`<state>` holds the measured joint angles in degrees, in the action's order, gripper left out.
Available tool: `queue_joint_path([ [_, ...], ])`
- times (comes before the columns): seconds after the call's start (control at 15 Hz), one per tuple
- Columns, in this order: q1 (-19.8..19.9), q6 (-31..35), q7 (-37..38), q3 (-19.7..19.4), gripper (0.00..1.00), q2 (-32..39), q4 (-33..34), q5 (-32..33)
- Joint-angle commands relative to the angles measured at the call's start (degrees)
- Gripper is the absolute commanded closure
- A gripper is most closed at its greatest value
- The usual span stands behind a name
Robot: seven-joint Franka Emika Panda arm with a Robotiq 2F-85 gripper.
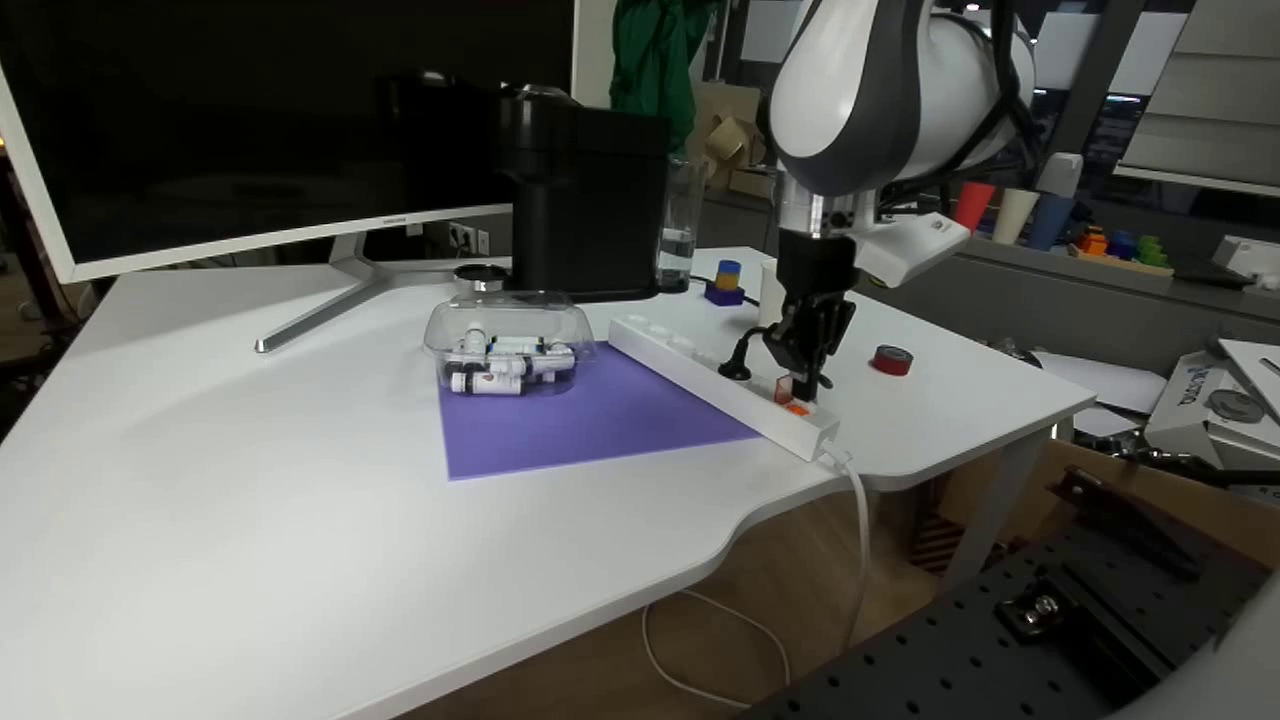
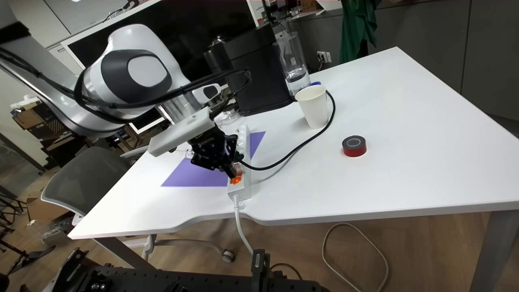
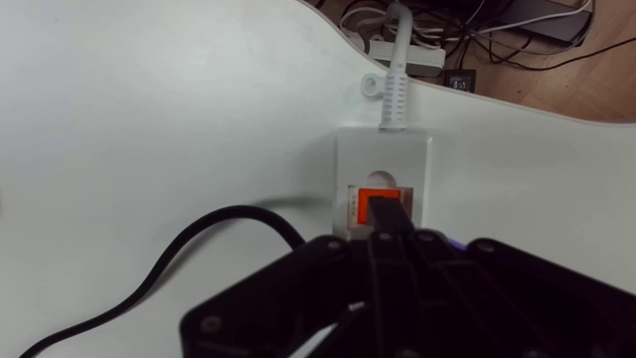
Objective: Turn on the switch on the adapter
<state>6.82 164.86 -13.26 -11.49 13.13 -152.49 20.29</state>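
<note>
Orange plastic is what I aim by: the switch (image 3: 363, 201), set near the cord end of the long white adapter (image 1: 712, 388) that lies on the desk (image 1: 280, 480). My claw (image 3: 390, 213) stands right over it, fingers drawn together into one blunt tip, nothing I can make out pinched between them; I judge that a good shape for prodding. This rig has only the one arm (image 1: 830, 90), so there is no choosing a nearer one.

Straight down is the relation that counts now. In the wrist view the tip hides the side of the switch away from the white cord (image 3: 396, 94), leaving a band of orange bare toward the cord and another along one flank. The adapter's long axis runs from the desk's edge back past the black plug (image 1: 736, 368) toward the coffee machine (image 1: 592, 205). In both exterior views the tip is at the switch, but I can't tell whether it touches or hangs just above.

The orange looks bright enough to be lit, so the switch may already be on; I wouldn't swear to it. If not, I'd press straight down, and should the switch refuse, shift along that long axis toward the cord. Sideways I'd move little, with the plug so near.
</note>
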Motion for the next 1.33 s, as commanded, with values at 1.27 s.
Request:
queue_joint_path([
  [1.27, -18.0, 4.7, 18.5, -14.9, 1.00, 7.0, 2.0, 7.9],
])
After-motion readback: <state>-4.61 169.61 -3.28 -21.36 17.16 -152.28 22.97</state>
